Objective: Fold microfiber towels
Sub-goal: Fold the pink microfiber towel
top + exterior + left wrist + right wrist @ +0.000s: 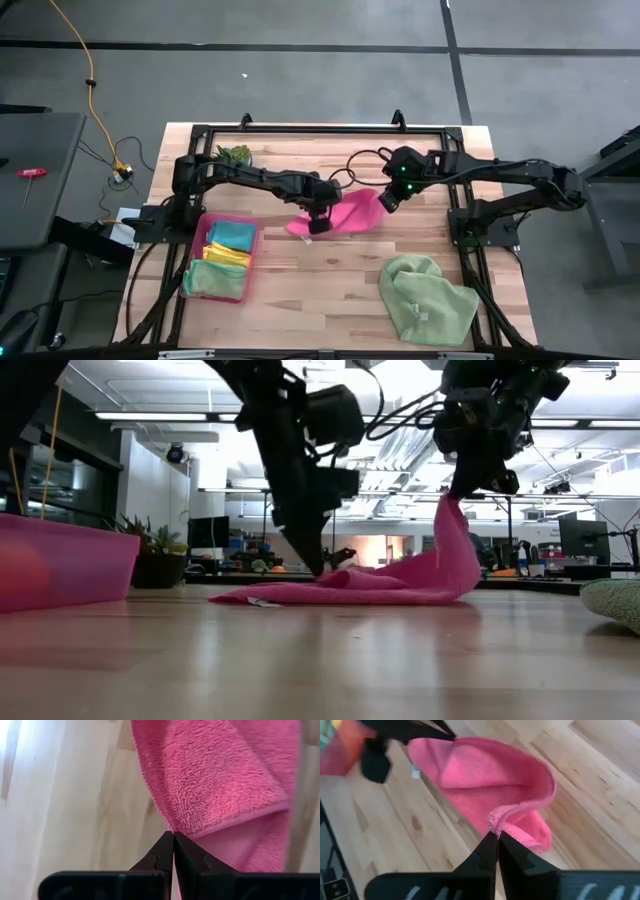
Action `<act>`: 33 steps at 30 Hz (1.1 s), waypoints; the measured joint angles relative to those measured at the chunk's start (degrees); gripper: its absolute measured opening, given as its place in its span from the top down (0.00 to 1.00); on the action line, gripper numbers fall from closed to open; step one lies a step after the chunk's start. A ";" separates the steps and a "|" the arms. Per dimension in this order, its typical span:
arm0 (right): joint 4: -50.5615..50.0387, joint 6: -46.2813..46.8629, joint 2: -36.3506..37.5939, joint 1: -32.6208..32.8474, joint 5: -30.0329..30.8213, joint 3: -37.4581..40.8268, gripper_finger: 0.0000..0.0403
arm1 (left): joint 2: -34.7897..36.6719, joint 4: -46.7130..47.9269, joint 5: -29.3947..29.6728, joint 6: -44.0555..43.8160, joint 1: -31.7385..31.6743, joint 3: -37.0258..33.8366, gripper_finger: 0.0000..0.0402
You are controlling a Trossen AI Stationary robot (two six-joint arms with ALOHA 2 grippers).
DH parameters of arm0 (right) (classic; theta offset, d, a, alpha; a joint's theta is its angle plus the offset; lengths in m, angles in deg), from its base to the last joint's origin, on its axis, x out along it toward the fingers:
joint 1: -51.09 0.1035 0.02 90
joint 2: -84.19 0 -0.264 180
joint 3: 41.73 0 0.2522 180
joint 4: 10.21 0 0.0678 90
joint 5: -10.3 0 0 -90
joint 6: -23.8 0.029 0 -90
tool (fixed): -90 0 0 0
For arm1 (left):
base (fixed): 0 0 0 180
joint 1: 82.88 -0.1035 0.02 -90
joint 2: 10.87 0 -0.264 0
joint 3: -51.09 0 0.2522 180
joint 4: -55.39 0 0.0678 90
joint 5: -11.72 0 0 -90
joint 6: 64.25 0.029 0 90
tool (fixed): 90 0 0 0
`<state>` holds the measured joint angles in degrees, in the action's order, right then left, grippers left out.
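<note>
A hot pink towel (350,212) lies mid-table, partly folded over itself. My left gripper (318,228) is shut at the towel's near-left end and points steeply down, its tips low at the table (318,570). My right gripper (388,203) is shut on the towel's right end and holds it raised (455,495). From there the cloth slopes down to the part lying flat on the wood (330,592). My left gripper pinches the pink towel's hemmed edge at a corner of the folded-over layer (176,826), at the very tips of its fingers. The fingers come from above, pointing steeply down. The cloth there lies low on the table. My right gripper pinches a bunched, gathered piece of the towel's edge (494,822) between its two fingers, slanting down from above. That end is lifted clear of the table. The cloth hangs below the fingers in a slack curve, its far part resting on the table.
A translucent pink tray (197,250) with folded teal, yellow and green towels stands near the left edge. A crumpled pale green towel (425,298) lies at the near right. A small green plant (235,153) stands at the far left. Bare wood lies between tray and green towel.
</note>
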<state>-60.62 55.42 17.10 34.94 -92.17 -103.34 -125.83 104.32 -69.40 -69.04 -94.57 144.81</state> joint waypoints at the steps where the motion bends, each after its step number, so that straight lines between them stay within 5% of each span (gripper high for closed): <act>1: 0.69 0.67 0.00 0.29 0.02 0.00 1.00 | 0.00 -0.85 0.04 -0.34 -0.23 -0.65 1.00; 17: 7.46 7.16 -0.02 1.71 5.17 -0.02 1.00 | 3.52 0.45 4.40 4.43 -7.33 -1.09 1.00; 25: 7.45 8.49 -0.02 1.71 5.94 -0.02 1.00 | 3.32 1.22 -2.21 3.95 -10.78 -1.92 0.97; 33: 7.46 8.50 -0.02 1.71 5.94 -0.02 1.00 | 3.32 1.01 -10.11 3.45 -14.21 -1.92 0.79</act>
<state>-53.17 63.92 17.07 36.65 -86.23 -103.36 -122.50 105.33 -79.51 -65.59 -108.78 142.89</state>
